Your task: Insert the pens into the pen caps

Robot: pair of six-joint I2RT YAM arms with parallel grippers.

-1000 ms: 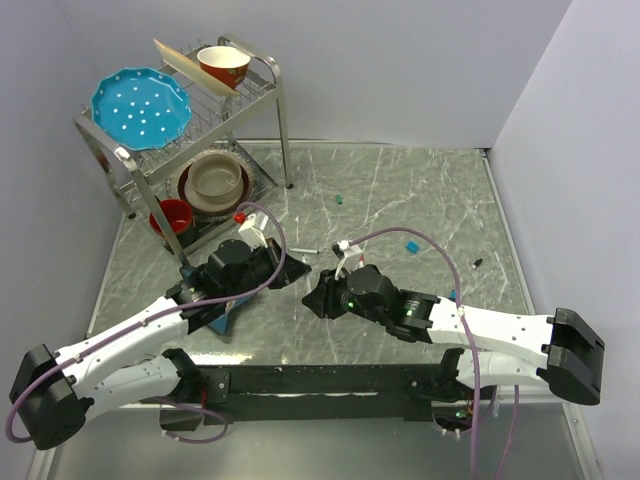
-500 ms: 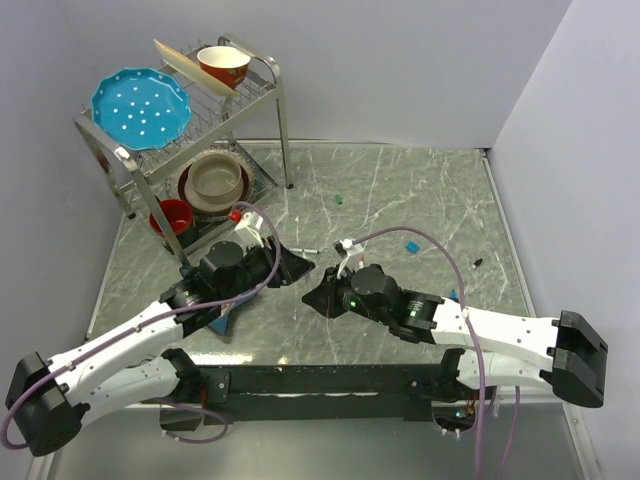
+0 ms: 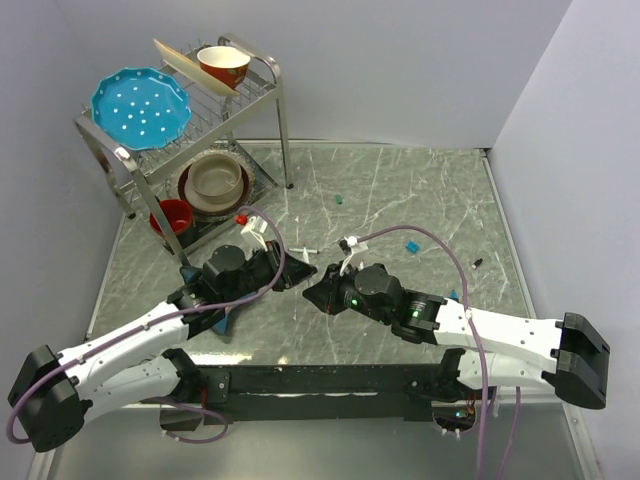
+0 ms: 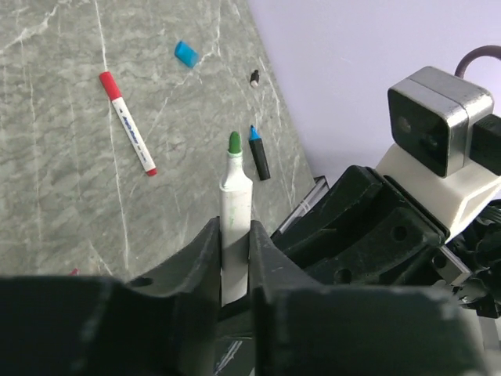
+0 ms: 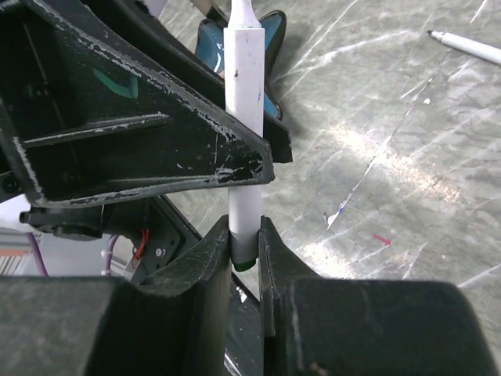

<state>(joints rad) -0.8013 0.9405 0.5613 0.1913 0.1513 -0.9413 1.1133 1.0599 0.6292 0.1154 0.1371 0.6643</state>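
Two hands on one pen at the moment: my left hand (image 4: 233,225) is clamped round the barrel of a white plastic marker pen with a bare green tip (image 4: 234,188), held up over the grey marbled desk (image 4: 63,196), and my right hand (image 5: 244,227) is pinching its back end. Lying on the desk, all apart from each other, are a white red-capped pen (image 4: 127,124), a dark blue-tipped pen (image 4: 258,157), a small blue plastic cap (image 4: 185,53) and a tiny black cap (image 4: 254,76).
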